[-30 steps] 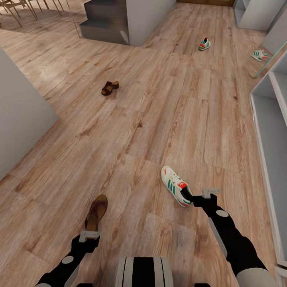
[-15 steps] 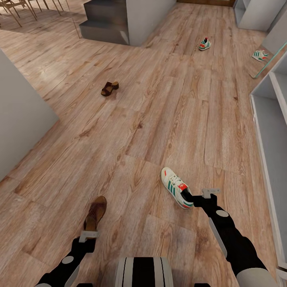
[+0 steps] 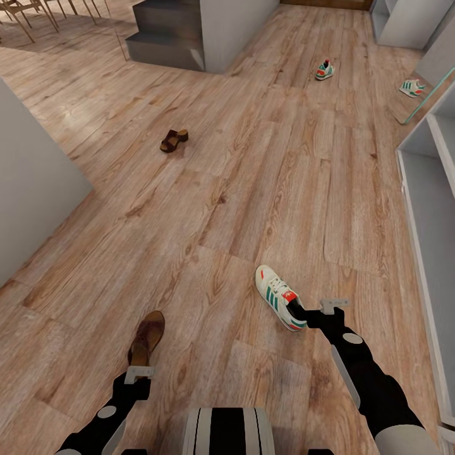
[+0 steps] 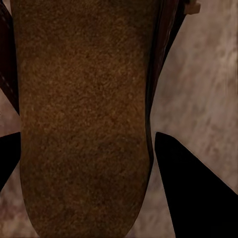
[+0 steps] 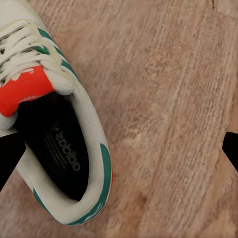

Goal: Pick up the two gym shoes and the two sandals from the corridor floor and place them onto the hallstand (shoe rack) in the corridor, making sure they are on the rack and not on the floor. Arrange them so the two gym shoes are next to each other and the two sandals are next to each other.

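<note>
Sandal sits between wide left fingers; right fingers wide, straddling sneaker heel, pre-grab.

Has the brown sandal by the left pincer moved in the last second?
Yes. The near sandal has slid slightly toward the robot and a bit left along the floor planks, with the left pincer drawing back; the far sandal stayed put.

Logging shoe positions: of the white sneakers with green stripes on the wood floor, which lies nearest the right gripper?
The white green-striped sneaker whose heel sits right at the right gripper; the other sneaker lies far up the corridor.
</note>
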Controlling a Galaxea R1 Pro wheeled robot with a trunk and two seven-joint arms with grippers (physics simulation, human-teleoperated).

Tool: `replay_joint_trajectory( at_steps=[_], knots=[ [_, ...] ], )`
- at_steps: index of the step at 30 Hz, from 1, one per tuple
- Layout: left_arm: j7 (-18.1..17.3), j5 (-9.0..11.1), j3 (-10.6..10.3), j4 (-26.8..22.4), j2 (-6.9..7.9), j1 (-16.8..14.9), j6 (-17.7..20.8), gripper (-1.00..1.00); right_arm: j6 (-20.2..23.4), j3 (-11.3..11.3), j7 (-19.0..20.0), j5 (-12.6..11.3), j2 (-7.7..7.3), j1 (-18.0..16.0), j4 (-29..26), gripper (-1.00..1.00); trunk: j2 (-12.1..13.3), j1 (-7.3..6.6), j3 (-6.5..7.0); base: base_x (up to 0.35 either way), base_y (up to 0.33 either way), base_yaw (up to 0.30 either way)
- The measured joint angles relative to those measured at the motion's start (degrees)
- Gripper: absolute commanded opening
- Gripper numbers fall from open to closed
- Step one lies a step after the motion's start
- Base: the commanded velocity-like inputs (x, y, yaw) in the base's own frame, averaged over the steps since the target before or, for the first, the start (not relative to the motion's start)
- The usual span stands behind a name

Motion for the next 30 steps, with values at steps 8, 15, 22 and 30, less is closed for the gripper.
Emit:
replay_joint_trajectory(
  at_steps=[8, 15, 22, 30],
  knots=[
    [-0.07, -0.21, -0.14, -0.70, -0.23, 0.04, -0.09, -1.00, -0.05, 0.02, 0.00, 0.09, -0.07, 0.00, -0.08, 1.00, 0.04, -0.08, 0.66, 0.000, 0.000, 0.000],
    [-0.09, 0.17, 0.25, -0.65, 0.32, 0.11, 0.05, -1.00, -0.09, 0.01, -0.08, 0.38, -0.43, 0.00, -0.07, 1.00, 0.13, -0.26, 2.21, 0.000, 0.000, 0.000],
    [0.08, 0.25, 0.35, -0.73, 0.37, 0.10, 0.21, -1.00, -0.11, 0.01, -0.11, 0.43, -0.41, 0.00, -0.13, 1.00, 0.23, -0.44, 3.76, 0.000, 0.000, 0.000],
    [0.24, 0.25, 0.42, -0.90, 0.45, -0.16, 0.57, -1.00, -0.12, 0.01, -0.24, 0.47, -0.44, 0.09, 0.13, 1.00, 0.33, -0.65, 6.01, 0.000, 0.000, 0.000]
  ],
)
